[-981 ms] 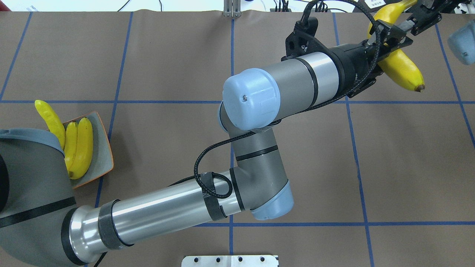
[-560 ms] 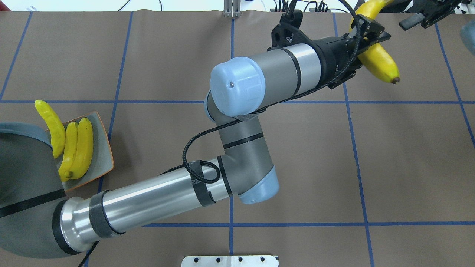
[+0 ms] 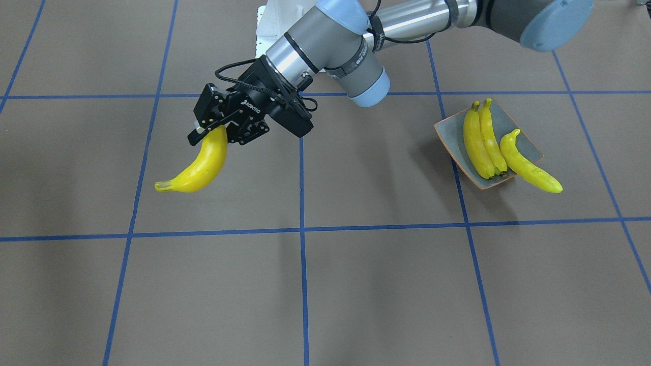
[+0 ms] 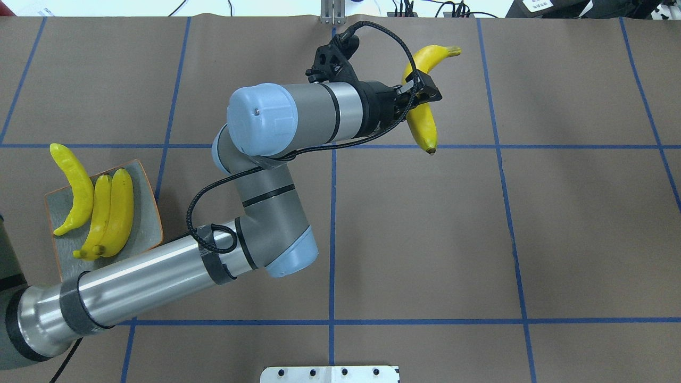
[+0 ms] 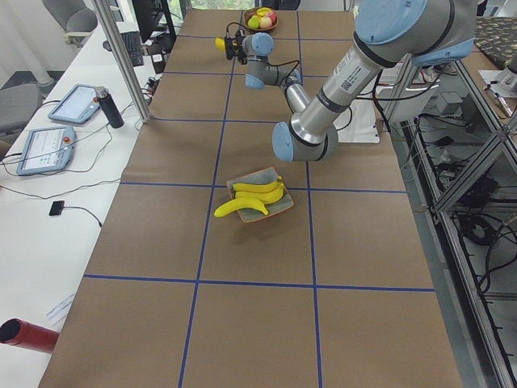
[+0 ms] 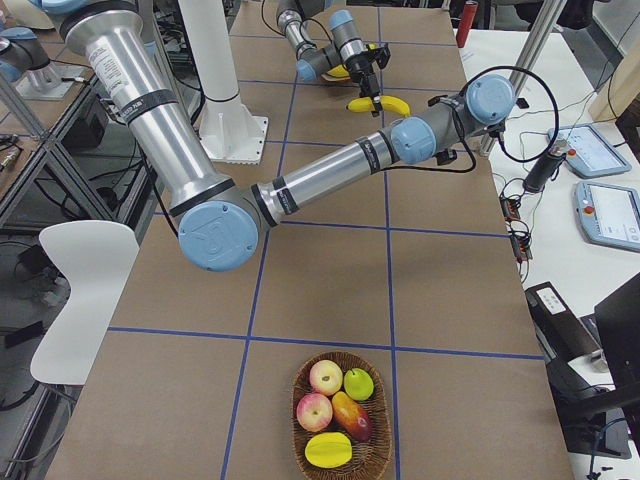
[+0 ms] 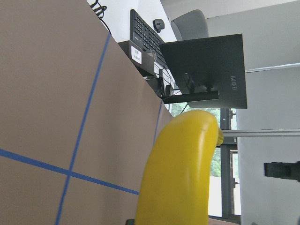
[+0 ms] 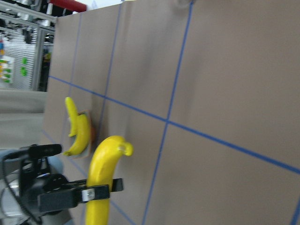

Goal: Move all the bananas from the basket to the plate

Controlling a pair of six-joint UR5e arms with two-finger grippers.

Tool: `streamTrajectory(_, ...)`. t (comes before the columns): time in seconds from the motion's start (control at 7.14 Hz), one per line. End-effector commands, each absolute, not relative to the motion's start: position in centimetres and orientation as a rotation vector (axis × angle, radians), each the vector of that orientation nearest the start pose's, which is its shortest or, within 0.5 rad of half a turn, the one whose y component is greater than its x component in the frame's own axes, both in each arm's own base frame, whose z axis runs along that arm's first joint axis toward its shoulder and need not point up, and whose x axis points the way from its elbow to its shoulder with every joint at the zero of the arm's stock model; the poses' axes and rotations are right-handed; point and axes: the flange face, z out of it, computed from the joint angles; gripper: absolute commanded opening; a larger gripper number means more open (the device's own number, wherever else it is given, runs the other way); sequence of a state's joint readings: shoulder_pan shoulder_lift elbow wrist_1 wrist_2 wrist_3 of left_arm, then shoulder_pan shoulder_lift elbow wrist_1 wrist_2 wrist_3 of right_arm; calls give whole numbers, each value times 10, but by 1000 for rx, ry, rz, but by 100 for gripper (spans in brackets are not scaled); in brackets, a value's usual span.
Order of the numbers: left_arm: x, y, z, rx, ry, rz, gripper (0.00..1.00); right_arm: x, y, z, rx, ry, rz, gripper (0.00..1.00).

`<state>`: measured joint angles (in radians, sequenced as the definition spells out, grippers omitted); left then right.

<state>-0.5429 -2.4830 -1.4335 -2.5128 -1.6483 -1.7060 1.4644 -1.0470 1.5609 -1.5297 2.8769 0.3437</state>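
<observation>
My left gripper [image 4: 420, 91] is shut on a yellow banana [image 4: 424, 121] and holds it above the table, near the far edge, a little right of centre. The same banana [image 3: 199, 169] hangs from that gripper [image 3: 211, 133] in the front view. Three bananas [image 4: 109, 213] lie on the grey-blue plate [image 4: 144, 213] at the left; one of them [image 4: 73, 183] sticks out over the plate's rim. The basket [image 6: 300, 400] stands at the table's right end with round fruit in it. My right arm's wrist [image 6: 488, 98] shows only in the right side view, and its gripper is open.
Brown table with blue grid lines. The white robot base [image 4: 330, 374] is at the near edge. Tablets [image 6: 605, 215] and cables lie on a side bench beyond the far edge.
The left gripper has carried the banana left and toward the robot from the far right corner. The right gripper, which was at the banana's upper end, drew away and left the overhead view.
</observation>
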Motion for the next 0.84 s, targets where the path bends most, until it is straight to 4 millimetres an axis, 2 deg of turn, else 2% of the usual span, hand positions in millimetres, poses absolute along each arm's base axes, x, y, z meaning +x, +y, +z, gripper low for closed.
streamTrajectory(0.0,484,-449,30,416,1438,-315,0,-19,-648,299,251,-1074,82,99)
streamTrajectory(0.14,457,-442,45,454,1329,-266,0,-15,-647,324,242,-1020,117,99)
streamTrajectory(0.28,419,-437,80,504,1194,-195,0,-14,-647,349,274,-911,123,99)
streamTrajectory(0.42,381,-429,104,556,1090,-116,0,-25,-642,377,260,-842,113,99)
streamTrajectory(0.7,340,-418,158,589,935,-1,0,-50,-630,416,191,-816,98,99)
